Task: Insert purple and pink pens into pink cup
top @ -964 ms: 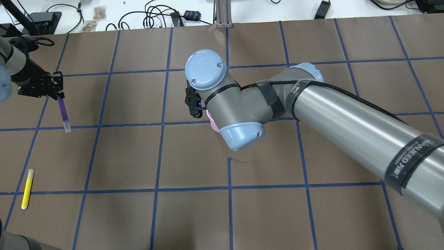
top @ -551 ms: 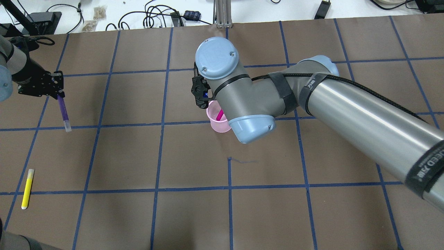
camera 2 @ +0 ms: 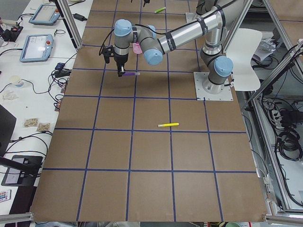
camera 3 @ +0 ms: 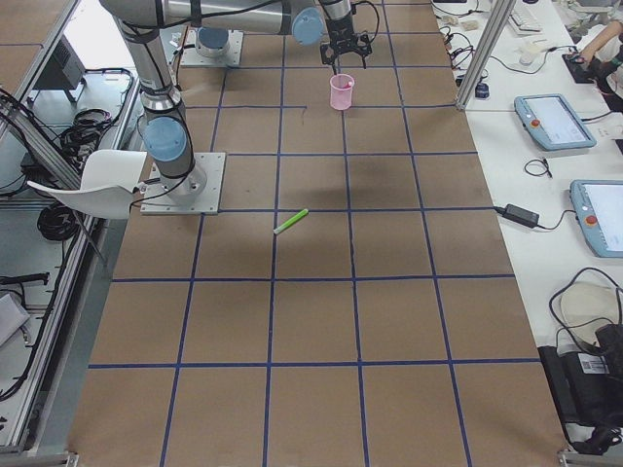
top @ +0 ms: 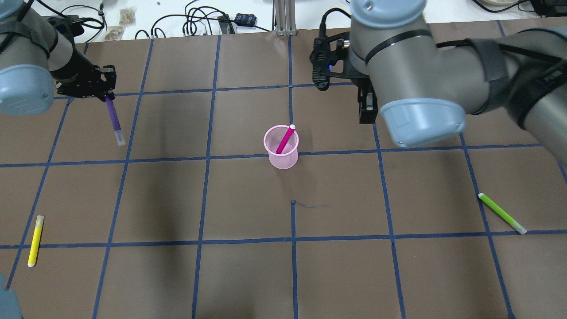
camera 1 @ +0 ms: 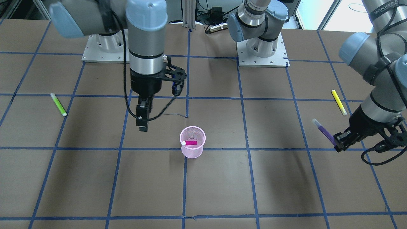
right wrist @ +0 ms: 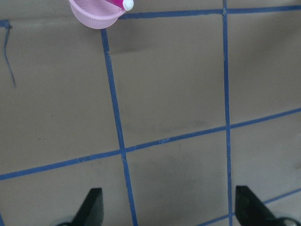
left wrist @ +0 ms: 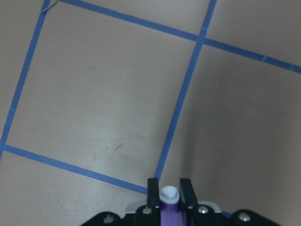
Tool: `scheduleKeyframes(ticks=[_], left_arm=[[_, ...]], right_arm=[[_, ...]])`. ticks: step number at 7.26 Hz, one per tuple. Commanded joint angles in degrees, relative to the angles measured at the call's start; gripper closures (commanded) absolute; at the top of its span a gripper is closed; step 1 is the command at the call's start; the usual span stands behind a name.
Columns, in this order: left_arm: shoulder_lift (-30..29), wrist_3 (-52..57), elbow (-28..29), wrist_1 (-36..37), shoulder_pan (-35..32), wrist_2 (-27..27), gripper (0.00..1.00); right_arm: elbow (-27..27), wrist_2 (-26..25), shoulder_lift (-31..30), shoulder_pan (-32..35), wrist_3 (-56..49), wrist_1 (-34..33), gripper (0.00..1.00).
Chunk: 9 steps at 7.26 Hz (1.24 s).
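Observation:
The pink cup (top: 283, 160) stands upright near the table's middle; it also shows in the front view (camera 1: 191, 153). The pink pen (top: 282, 141) leans inside it, white cap over the rim. My left gripper (top: 107, 97) is shut on the purple pen (top: 113, 120), held above the table well to the left of the cup; the wrist view shows the pen (left wrist: 169, 203) between the fingers. My right gripper (top: 366, 111) is open and empty, raised to the right of and beyond the cup. Its wrist view shows the fingers (right wrist: 91, 207) spread wide and the cup (right wrist: 91, 16) at the top edge.
A yellow pen (top: 35, 240) lies at the near left and a green pen (top: 502, 213) at the near right. Cables (top: 190, 22) lie beyond the table's far edge. The arms' base plates (camera 1: 262, 54) stand on the robot's side.
My right gripper has drawn away from the cup, up and to the right, leaving the pink pen in it. My left gripper has moved right and farther back with the purple pen.

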Motion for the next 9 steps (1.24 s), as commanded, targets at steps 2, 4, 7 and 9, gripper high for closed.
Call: scheduleKeyframes(ticks=[2, 4, 7, 9], left_arm=[[-1.64, -17.63, 0.86, 9.44, -14.85, 3.31, 1.00], [-1.66, -24.33, 0.86, 11.50, -22.43, 6.74, 1.00], [-2.53, -35.43, -0.02, 14.83, -29.39, 10.42, 1.00], [-3.50, -37.97, -0.11, 15.89, -32.29, 13.06, 1.00]], right_arm=[[-0.07, 3.65, -10.53, -11.81, 2.02, 10.67, 0.00], [0.54, 7.58, -12.23, -12.98, 8.07, 11.48, 0.00], [-0.51, 10.34, -11.26, -11.59, 20.01, 10.96, 0.00], [-1.12, 9.81, -10.57, -6.41, 39.05, 10.52, 0.00]])
